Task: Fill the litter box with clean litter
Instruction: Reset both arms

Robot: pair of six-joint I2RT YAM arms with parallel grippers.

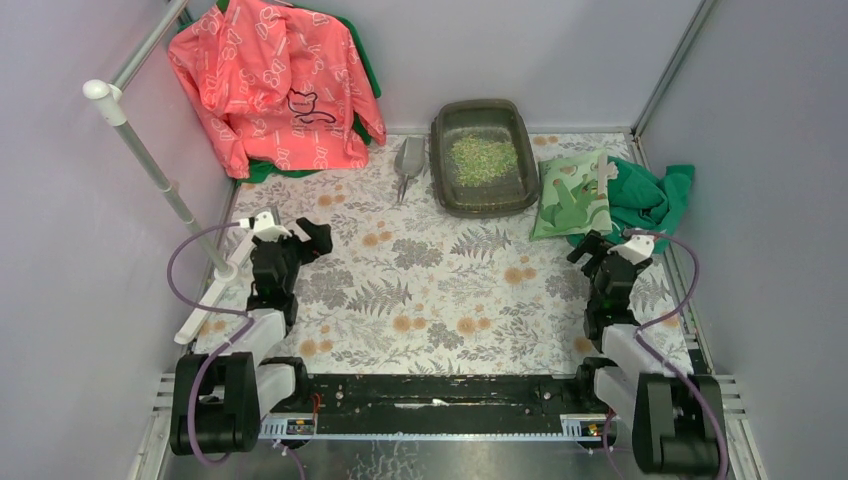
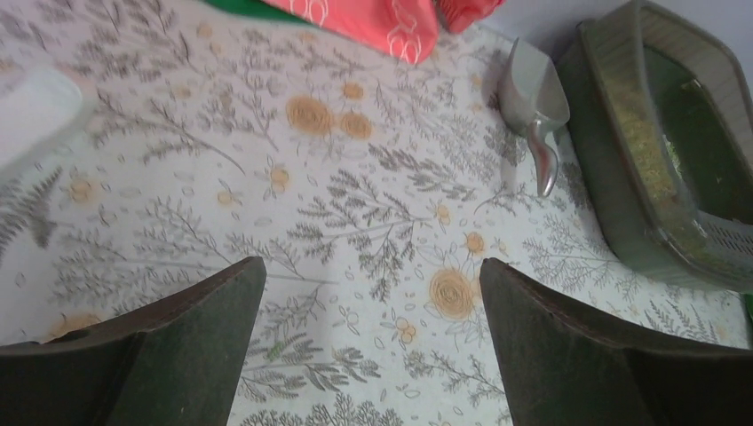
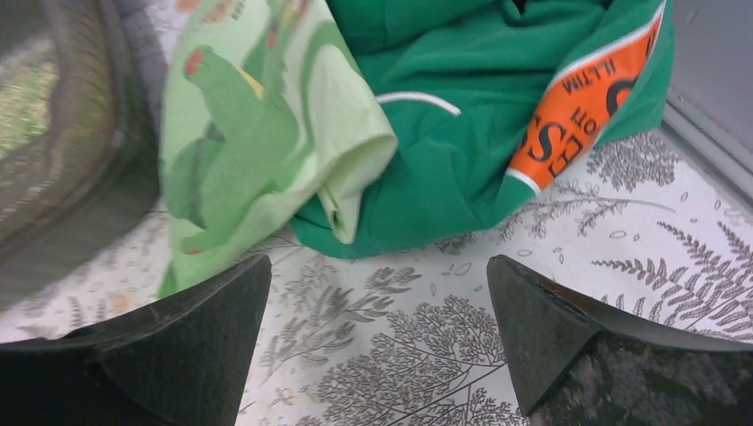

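box (image 1: pixel 490 207): at the far edge of the table (image 1: pixel 430 290), right of centre, by the back wall; upright, between scoop and bag.
litter (image 1: pixel 482 158): loose speckled heap in the middle of the box floor; dark floor bare around it.
scoop (image 1: pixel 409 163): on the table just left of the box, handle toward the arms.
bag (image 1: pixel 572 195): lying flat just right of the box, its right side on a green cloth (image 1: pixel 655 195).
left gripper (image 2: pixel 371 266): jaws spread wide, nothing between them; above the table on the near left, well apart from the box, facing scoop and box.
right gripper (image 3: pixel 377 262): jaws spread wide, nothing between them; above the table near the bag's near edge and the green cloth.
garment (image 1: pixel 275 85): coral, hanging at far left.
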